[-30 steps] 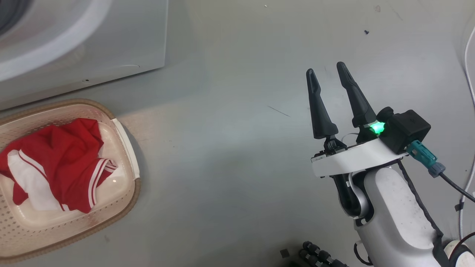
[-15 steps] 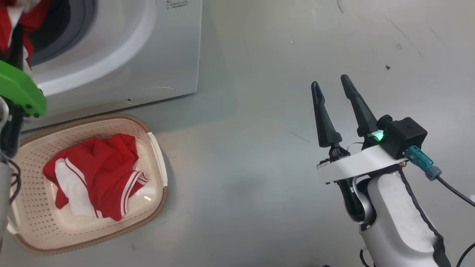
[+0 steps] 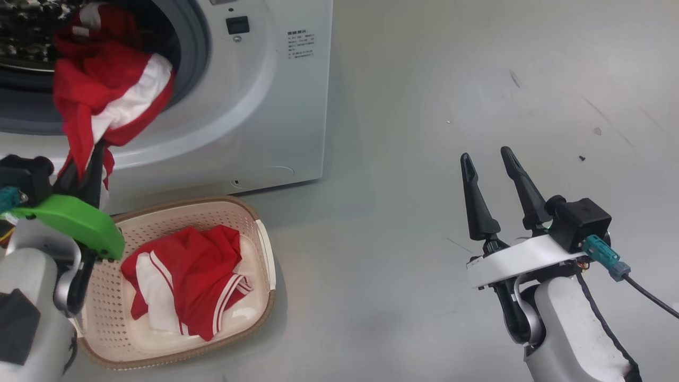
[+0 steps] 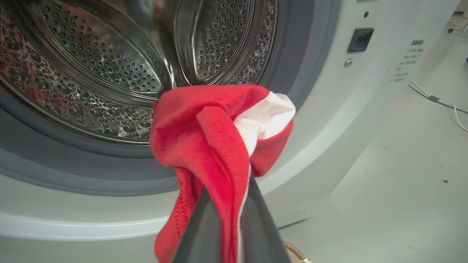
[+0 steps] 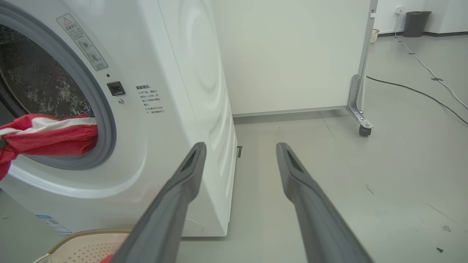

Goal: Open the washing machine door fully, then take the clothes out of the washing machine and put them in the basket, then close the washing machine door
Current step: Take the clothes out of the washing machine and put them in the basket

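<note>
The white washing machine (image 3: 281, 106) stands at the upper left, its steel drum (image 4: 109, 73) open to view; its door is out of view. My left gripper (image 3: 91, 162) is shut on a red garment with a white panel (image 3: 101, 90), which hangs at the drum's mouth, above the basket's left end. In the left wrist view the two fingers (image 4: 256, 219) pinch that cloth (image 4: 215, 135) in front of the grey gasket. More red clothes with white stripes (image 3: 196, 276) lie in the cream basket (image 3: 185, 206) on the floor before the machine. My right gripper (image 3: 488, 159) is open over bare floor, far right of the basket.
A white panel on castors (image 5: 292, 54) stands behind the machine to its right. Cables (image 5: 413, 91) run across the grey floor beyond it, and a dark bin (image 5: 415, 23) sits by the far wall. Open floor lies between the basket and my right arm.
The head camera has swung up and to the left, bringing the drum mouth and my left gripper with the red garment into view. The right gripper keeps its open pose.
</note>
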Tool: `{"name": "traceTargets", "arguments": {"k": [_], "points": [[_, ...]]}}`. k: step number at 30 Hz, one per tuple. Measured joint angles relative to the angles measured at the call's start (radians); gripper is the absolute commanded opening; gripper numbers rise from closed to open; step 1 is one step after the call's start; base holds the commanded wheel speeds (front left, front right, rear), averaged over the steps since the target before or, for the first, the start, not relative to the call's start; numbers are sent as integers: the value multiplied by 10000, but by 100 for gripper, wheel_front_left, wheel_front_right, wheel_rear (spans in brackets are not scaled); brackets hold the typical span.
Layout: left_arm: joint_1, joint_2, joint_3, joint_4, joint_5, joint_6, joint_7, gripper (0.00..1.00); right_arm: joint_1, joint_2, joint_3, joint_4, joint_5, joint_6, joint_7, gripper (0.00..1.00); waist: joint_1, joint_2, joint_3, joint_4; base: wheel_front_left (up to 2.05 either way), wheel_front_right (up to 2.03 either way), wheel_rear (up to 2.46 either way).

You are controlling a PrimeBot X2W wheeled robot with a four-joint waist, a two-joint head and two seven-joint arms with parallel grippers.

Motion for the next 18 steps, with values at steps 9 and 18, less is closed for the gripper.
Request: {"name": "traceTargets", "arguments": {"k": [9,18], "points": [[1158,-278,-88,35,351,2,-1035,0,639,-107,-113,228,-8,94,0,100,0,0,-1014,512,0,0,0],[1845,-430,10,-414,523,347,-1243,0,1051,-94,-98,297,-40,178,0,100,-1,0,-1793,1023,0,0,0]]}}
